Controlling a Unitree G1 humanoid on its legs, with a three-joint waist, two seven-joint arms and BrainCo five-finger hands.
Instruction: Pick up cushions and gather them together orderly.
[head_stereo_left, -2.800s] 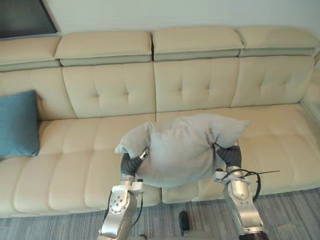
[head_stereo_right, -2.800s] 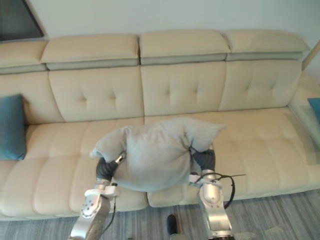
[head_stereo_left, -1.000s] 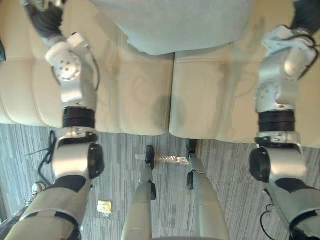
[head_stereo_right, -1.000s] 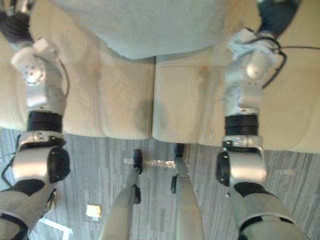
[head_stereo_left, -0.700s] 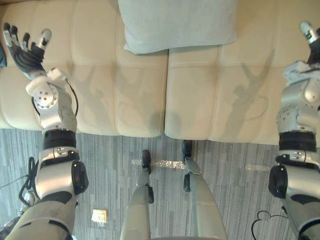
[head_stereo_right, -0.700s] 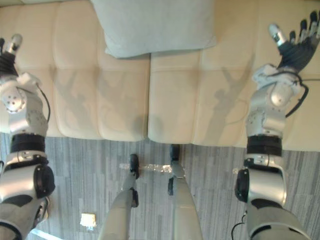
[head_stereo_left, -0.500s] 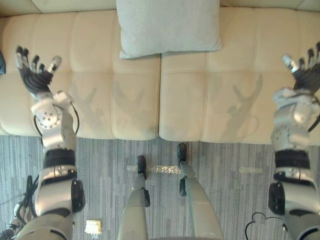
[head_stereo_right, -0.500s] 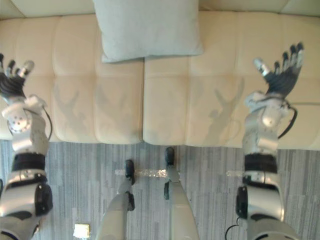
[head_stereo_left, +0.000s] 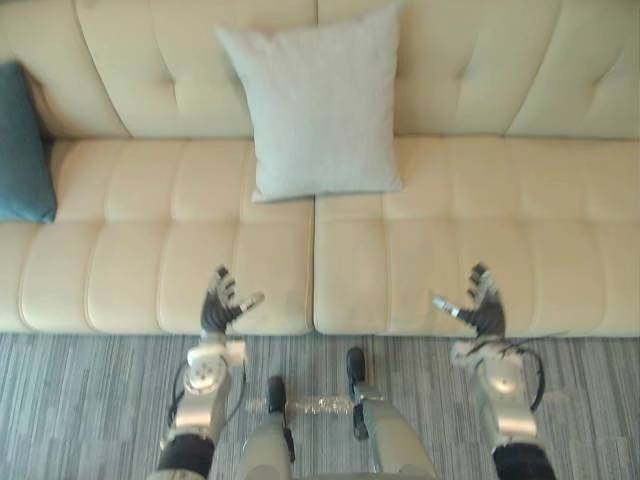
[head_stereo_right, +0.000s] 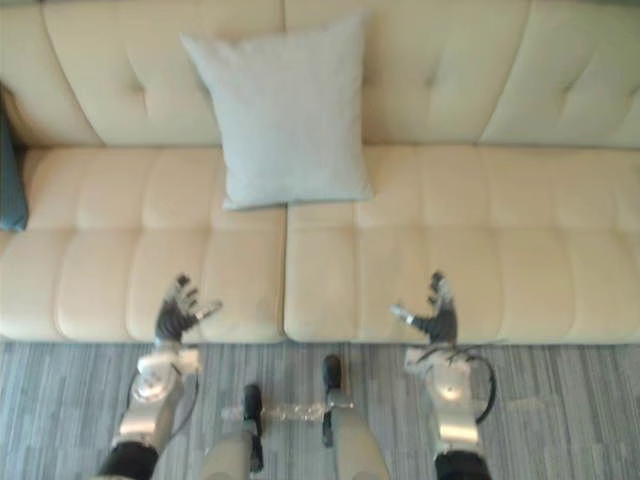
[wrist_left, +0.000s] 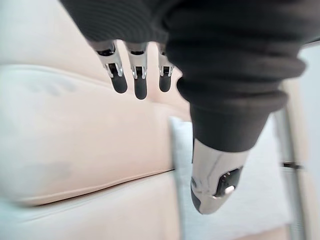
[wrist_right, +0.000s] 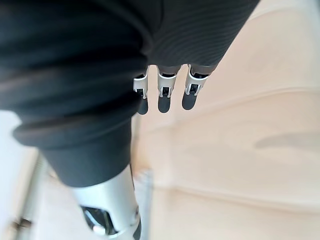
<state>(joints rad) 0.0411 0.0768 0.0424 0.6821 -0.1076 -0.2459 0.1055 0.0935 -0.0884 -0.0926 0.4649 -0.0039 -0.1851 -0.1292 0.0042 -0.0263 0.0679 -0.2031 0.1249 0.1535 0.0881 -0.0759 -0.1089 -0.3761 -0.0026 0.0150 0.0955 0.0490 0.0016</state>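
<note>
A grey cushion (head_stereo_left: 320, 110) is seen standing on the seat of a cream sofa (head_stereo_left: 500, 220). It is leaned against the tufted backrest and slightly tilted, with its lower edge resting across the seam between the two middle seat sections. A blue cushion (head_stereo_left: 22, 145) is propped against the backrest at the sofa's far left end, well apart from the grey one. Both hands are kept well clear of the cushions. The left hand (head_stereo_left: 218, 306) is held over the front edge of the seat, left of the central seam. Its fingers are straight and spread, the thumb is stuck out to the side, and nothing is held in it. The right hand (head_stereo_left: 484, 308) is held likewise over the front edge on the other side of the seam, fingers fanned apart and empty. In the left wrist view the fingers (wrist_left: 141, 85) are shown straight in a row against the upholstery. A pale blurred patch beyond the thumb may be the grey cushion, though that cannot be told for certain. A grey striped carpet (head_stereo_left: 80, 400) is seen in front of the sofa.
</note>
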